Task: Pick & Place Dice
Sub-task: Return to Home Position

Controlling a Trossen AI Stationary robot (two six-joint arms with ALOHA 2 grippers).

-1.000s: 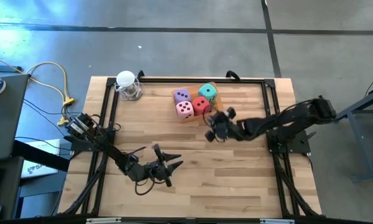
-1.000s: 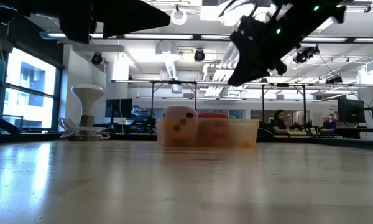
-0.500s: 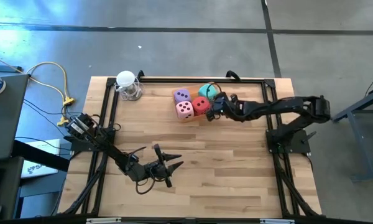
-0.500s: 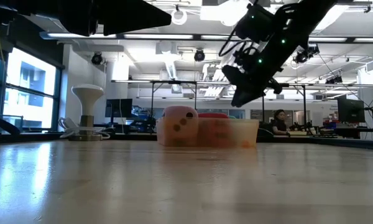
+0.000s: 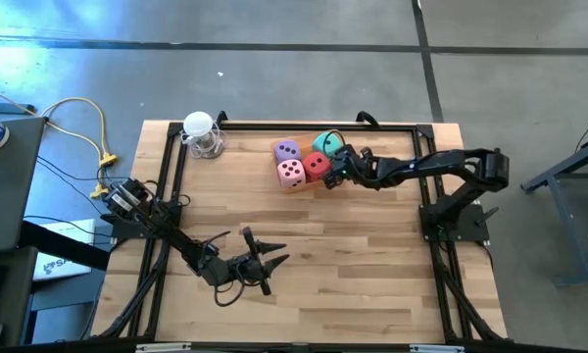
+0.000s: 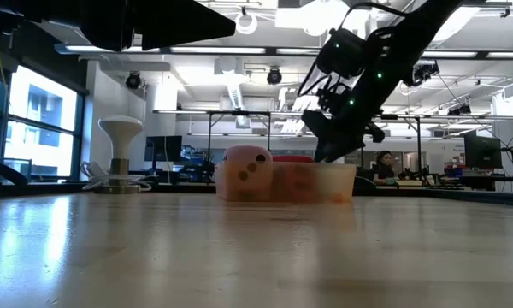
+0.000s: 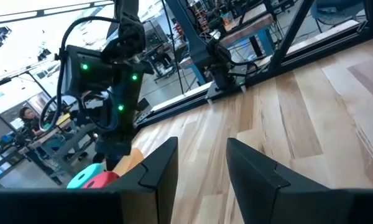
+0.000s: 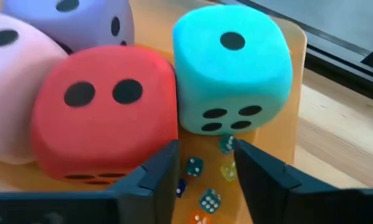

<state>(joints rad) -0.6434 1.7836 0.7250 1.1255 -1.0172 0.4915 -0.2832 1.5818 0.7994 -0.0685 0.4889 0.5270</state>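
Likely a robotics lab: monitors (image 6: 480, 152), ceiling ducts (image 6: 232, 85).

We get bright ceiling lights (image 6: 246, 21) in the low view, sheen across the table (image 6: 154, 248), and the right arm (image 6: 372, 64) backlit nearly black.

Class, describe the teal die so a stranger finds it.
On the table, find the orange tray by the top edge in the high view, crowded with four big dice. The teal die sits beside the red die; it alone is blue-green.

two black jointed arms: left arm (image 5: 176, 235) in the frame's lower left, right arm (image 5: 431, 165) at right. the left gripper (image 7: 202, 146) has dark angular fingers (image 7: 161, 165). green lights (image 7: 84, 67) and looped black cables (image 7: 50, 109) mark the right wrist.
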